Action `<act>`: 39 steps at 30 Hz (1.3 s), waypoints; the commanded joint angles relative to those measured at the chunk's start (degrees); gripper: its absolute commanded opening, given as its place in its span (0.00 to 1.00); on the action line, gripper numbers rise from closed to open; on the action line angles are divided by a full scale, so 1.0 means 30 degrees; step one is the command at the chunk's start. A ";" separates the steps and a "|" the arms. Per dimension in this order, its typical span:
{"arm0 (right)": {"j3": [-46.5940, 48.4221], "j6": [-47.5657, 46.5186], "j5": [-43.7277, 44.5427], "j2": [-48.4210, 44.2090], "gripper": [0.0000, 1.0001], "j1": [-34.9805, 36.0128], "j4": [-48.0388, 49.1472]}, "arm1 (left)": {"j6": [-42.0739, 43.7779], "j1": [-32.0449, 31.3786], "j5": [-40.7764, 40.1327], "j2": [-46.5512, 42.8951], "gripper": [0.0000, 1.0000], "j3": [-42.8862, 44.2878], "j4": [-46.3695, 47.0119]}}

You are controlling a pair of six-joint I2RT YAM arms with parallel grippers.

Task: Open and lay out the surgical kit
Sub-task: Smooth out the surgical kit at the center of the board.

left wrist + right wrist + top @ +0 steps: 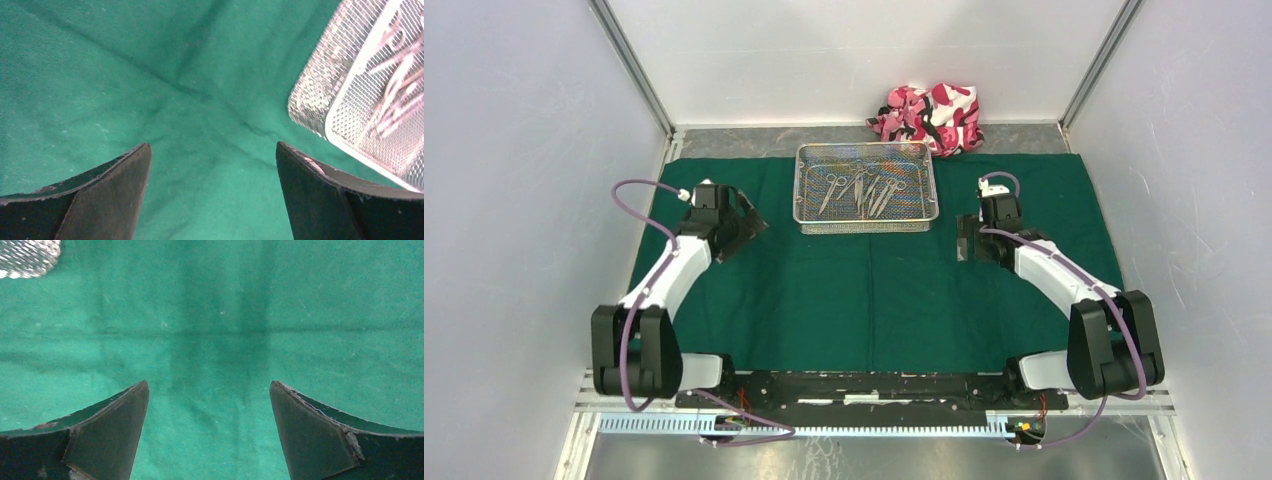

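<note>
Hovering spread and empty, the left pincer (212, 150) and right pincer (209, 385) are flanking the mesh tray (865, 225). The tray is sitting far-centre on the green drape (864, 290), which is lying unfolded over the counter (754, 140). The instruments (864, 192) are lying bunched inside the tray, so laying them out is likely remaining.

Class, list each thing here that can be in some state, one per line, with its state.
green cloth: unfolded, spread flat.
wire tray: upright on the green cloth, uncovered.
steel instruments: lying in the wire tray, not laid out.
camouflage cloth: bunched up, beyond the green cloth.
left gripper: open, empty.
right gripper: open, empty.
</note>
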 commanded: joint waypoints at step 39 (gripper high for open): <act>-0.2731 0.4377 0.1936 -0.2750 0.98 0.9196 -0.2181 | -0.4480 -0.1146 -0.2794 -0.2223 0.95 -0.5218 -0.0522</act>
